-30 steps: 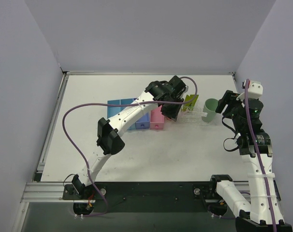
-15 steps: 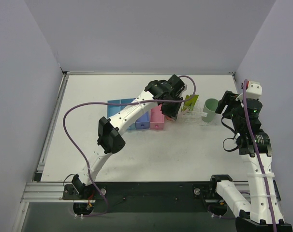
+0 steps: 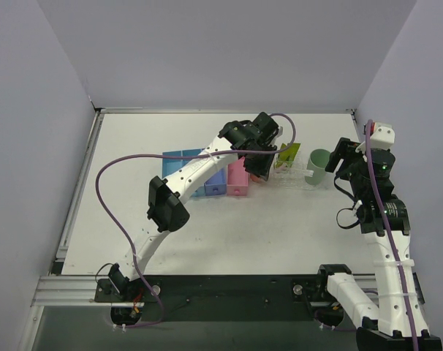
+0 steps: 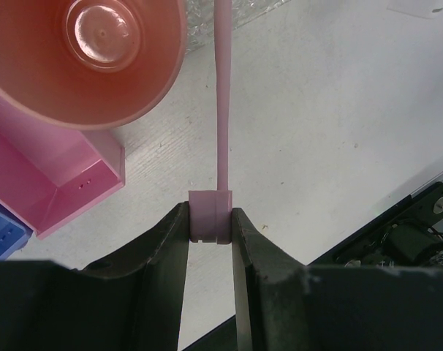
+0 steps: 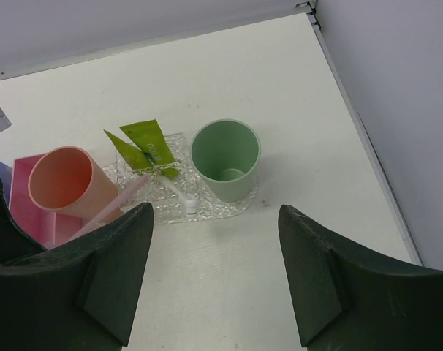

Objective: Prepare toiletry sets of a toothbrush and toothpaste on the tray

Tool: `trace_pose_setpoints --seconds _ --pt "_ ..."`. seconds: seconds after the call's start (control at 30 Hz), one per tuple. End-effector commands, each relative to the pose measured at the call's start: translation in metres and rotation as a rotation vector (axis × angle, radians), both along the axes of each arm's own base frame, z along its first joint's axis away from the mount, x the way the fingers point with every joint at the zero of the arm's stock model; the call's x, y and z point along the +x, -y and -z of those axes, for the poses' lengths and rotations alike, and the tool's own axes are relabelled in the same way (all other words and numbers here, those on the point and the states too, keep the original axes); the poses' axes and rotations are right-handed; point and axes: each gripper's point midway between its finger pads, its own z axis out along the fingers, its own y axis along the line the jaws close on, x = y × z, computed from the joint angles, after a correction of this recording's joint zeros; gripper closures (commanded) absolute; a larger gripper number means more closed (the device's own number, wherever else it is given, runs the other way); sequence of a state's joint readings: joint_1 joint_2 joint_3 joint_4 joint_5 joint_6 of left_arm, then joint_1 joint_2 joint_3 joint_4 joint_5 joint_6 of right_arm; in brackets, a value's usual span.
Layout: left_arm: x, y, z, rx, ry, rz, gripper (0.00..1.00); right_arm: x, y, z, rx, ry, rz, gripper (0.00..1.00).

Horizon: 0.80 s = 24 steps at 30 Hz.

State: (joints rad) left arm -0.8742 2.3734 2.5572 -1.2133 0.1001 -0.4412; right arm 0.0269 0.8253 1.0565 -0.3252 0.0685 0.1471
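My left gripper [image 4: 209,219] [image 3: 259,168] is shut on the blocky end of a pink toothbrush [image 4: 223,95] [image 5: 115,205], whose shaft slants toward the clear bumpy tray [image 5: 229,208] [image 3: 294,180]. On the tray lie a white toothbrush [image 5: 179,194] and two lime-yellow toothpaste tubes [image 5: 147,145] [image 3: 288,155]. A green cup [image 5: 225,157] [image 3: 318,167] stands on the tray's right end. A salmon-pink cup [image 5: 64,186] [image 4: 97,51] is at its left end. My right gripper [image 5: 214,270] [image 3: 344,157] hangs open and empty, just right of the green cup.
A pink box [image 3: 238,179] [image 4: 53,183] sits left of the tray, with blue bins [image 3: 196,172] further left. The right wall [image 5: 397,88] runs close beside the green cup. The table's front edge [image 4: 397,212] shows in the left wrist view.
My left gripper has shifted slightly back and left with the pink toothbrush. The right arm has hardly moved.
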Motion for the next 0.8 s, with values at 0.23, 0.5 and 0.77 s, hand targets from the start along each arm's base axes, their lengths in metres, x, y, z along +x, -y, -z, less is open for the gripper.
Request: trace_pose_setpoints --seconds 0.23,0.5,0.77 --pt "0.014 0.018 -0.030 -0.114 0.086 0.018 0.78 0.006 0.002 -0.004 -0.019 0.024 0.007 0.36" --pt "0.012 0.024 -0.039 -0.132 0.125 0.043 0.68 0.006 0.002 -0.005 -0.015 0.025 0.006 0.36" --pt "0.011 0.026 -0.043 -0.139 0.145 0.058 0.61 0.006 0.000 -0.003 -0.010 0.024 0.000 0.36"
